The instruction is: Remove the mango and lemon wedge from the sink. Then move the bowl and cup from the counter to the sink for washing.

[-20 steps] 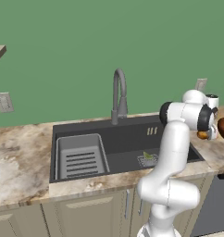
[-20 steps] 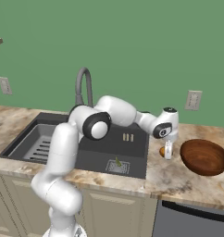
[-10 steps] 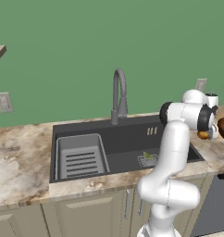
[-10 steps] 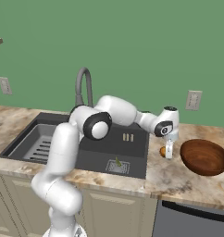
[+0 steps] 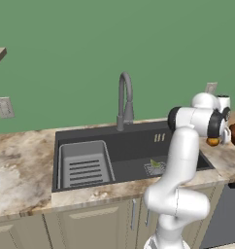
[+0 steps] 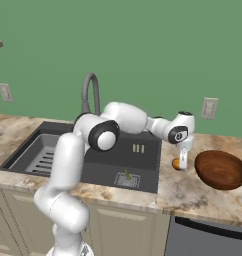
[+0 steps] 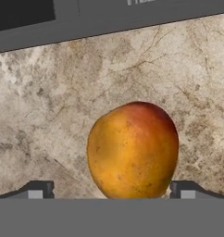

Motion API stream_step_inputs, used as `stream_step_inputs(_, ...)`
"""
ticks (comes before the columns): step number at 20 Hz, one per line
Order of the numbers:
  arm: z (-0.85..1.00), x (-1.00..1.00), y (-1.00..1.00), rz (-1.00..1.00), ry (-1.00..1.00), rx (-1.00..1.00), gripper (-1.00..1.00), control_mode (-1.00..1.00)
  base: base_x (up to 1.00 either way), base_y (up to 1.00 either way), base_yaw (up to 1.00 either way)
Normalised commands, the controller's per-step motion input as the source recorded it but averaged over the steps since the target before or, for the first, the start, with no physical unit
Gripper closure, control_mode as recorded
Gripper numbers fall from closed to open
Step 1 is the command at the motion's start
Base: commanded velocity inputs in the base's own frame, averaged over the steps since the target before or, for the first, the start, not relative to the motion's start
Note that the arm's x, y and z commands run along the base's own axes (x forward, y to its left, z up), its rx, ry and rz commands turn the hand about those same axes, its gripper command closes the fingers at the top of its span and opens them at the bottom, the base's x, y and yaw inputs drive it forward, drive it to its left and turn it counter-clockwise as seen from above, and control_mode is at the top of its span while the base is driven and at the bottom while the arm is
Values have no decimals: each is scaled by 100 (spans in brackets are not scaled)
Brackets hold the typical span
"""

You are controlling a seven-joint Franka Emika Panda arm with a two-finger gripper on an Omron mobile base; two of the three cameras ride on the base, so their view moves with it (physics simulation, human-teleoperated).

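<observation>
The open pincer (image 7: pixel 109 190) is hanging over the mango (image 7: pixel 133 150), which is sitting on the tabletop (image 7: pixel 49 111) at the frame's lower middle.

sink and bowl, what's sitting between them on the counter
The mango lies on the counter between the sink and the bowl, with the end effector right at it. This is clearest in the right base view.

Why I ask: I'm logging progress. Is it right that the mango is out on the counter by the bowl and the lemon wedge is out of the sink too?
Not quite. The mango does lie on the counter beside the bowl, under the hand, but the lemon wedge is still in the sink, as the right base view shows.
</observation>
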Motion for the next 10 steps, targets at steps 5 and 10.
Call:
stream_step_inputs(5,21,-10,4,0,0,2,-100,-100,0,0,0)
stream_step_inputs(10,22,-7,9,0,0,1,-100,-100,0,0,0)
